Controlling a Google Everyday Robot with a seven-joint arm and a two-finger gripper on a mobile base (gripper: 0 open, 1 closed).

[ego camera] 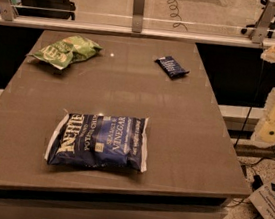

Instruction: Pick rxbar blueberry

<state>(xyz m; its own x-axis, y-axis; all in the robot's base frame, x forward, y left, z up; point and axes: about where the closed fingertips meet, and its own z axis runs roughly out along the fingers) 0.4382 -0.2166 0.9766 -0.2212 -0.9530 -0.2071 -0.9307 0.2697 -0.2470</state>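
Observation:
The rxbar blueberry is a small flat dark navy wrapper with faint white print. It lies on the brown table at the far right, turned at an angle. My arm hangs at the right edge of the view, beside and off the table's right side. Its pale end, which I take for my gripper, is well to the right of the bar and nearer than it, touching nothing.
A large blue-and-white Kettle chip bag lies near the table's front. A green chip bag lies at the far left. A glass barrier with metal posts runs behind the table. Cables and a box lie on the floor at the right.

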